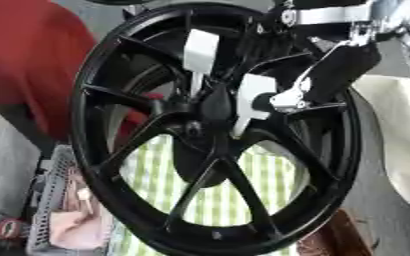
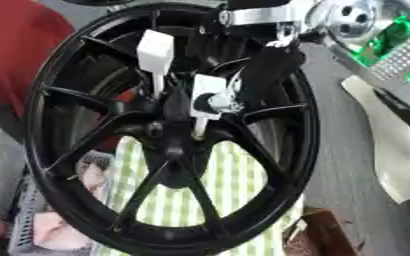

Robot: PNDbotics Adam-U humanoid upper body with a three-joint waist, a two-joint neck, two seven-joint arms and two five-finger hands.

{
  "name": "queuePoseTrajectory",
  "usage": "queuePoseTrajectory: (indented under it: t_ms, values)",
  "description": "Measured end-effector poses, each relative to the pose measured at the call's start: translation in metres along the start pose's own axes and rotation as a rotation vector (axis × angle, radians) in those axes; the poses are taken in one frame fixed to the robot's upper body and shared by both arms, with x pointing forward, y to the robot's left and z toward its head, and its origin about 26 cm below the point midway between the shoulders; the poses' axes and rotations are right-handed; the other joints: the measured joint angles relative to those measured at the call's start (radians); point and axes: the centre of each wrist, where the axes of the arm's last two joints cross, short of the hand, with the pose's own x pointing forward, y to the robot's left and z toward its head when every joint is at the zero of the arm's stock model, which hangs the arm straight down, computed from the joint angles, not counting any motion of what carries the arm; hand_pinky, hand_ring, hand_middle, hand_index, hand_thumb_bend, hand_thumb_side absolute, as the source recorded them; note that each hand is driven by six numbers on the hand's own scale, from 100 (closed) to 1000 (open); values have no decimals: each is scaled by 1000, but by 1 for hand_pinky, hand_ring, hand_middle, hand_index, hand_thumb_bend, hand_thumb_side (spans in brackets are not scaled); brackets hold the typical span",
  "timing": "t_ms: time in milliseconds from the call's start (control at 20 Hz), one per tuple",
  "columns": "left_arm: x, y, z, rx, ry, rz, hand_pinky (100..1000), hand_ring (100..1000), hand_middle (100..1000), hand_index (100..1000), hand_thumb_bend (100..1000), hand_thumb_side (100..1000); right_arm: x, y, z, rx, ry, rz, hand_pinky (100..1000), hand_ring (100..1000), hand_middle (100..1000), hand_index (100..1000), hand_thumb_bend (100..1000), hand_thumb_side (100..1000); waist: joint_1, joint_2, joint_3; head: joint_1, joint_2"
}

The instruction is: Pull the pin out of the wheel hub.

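Two white blocks (image 2: 207, 97) on stems are visible, set in the wheel hub (image 1: 210, 107), spread apart. Can't tell if the right hand's fingers pinch the pin; can't make it out. Black wheel (image 1: 217, 130) lies roughly flat, filling the view, above a green checked cloth (image 1: 217, 195). Left hand not visible.
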Motion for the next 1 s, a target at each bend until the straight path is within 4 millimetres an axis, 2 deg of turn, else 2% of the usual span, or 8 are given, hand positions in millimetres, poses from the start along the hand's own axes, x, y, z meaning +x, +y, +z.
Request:
queuePoseTrajectory:
  t_ms: [600, 1000]
  values:
    - [-2, -1, 0, 3, 6, 8, 796, 698, 567, 765, 277, 462, -12, 6, -10, 40, 29, -10, 728, 756, 720, 834, 419, 383, -1, 5, 5, 3, 16]
    - [-4, -2, 1, 3, 12, 16, 797, 699, 567, 764, 274, 465, -20, 9, -16, 43, 49, -31, 724, 754, 712, 828, 414, 382, -1, 9, 6, 3, 16]
